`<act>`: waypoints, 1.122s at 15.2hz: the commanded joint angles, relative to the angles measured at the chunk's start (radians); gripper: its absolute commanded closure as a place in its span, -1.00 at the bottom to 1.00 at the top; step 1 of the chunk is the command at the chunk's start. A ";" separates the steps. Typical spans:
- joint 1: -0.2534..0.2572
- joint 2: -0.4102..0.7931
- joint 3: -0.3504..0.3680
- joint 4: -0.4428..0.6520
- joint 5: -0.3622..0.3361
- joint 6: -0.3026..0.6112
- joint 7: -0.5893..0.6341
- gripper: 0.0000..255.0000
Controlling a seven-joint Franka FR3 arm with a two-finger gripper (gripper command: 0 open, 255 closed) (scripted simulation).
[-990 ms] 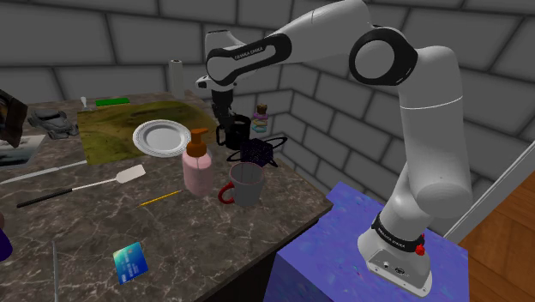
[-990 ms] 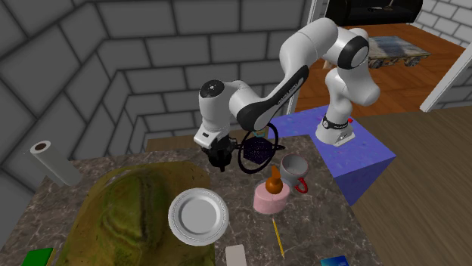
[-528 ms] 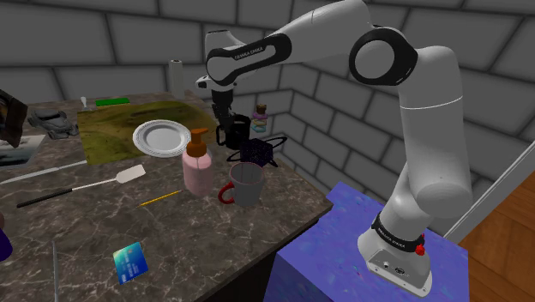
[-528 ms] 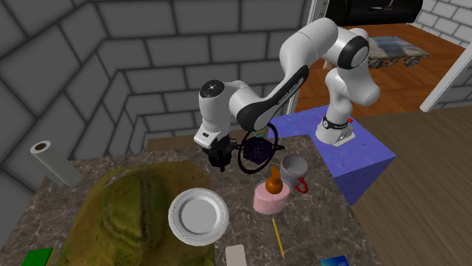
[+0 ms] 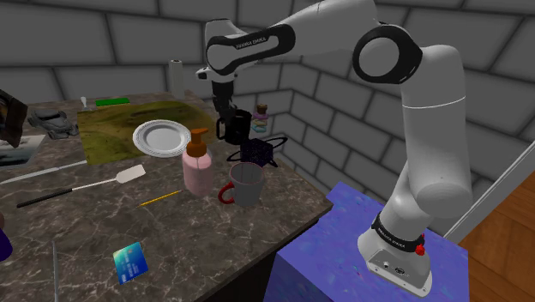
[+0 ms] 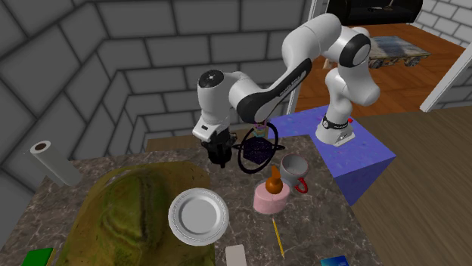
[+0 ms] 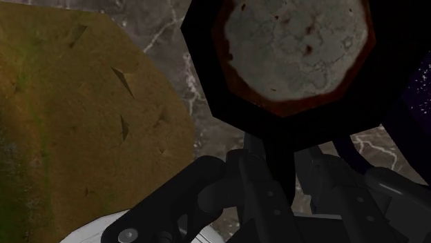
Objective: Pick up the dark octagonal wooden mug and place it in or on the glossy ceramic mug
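**Dark mug clasped over the table, beyond the grey mug**

In the shoulder view, near the table (image 5: 86,232) edge, stands the glossy grey mug (image 5: 247,183) with a red handle. It is just to the right of a pink pump bottle (image 5: 197,167). Behind them a dark purple, speckled object with thin black rings is hard to make out.

Farther still, the gripper (image 5: 228,117) is clenched on the dark octagonal mug (image 5: 234,128). The mug is held upright over the table, to the right of the white plate (image 5: 161,137).

In the wrist view the fingers (image 7: 252,183) clasp the mug's handle, and its rim is cut off at the picture's edge. In the second exterior view the black mug and the gripper cannot be told apart.
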State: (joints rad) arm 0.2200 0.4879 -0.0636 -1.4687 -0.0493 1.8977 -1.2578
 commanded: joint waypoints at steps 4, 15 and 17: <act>0.001 -0.012 0.000 0.052 0.000 -0.063 -0.002 1.00; 0.001 -0.021 -0.001 0.187 0.001 -0.206 -0.011 1.00; 0.000 -0.019 -0.001 0.217 0.002 -0.234 -0.012 1.00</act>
State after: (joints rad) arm 0.2210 0.4703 -0.0642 -1.2675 -0.0476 1.6793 -1.2684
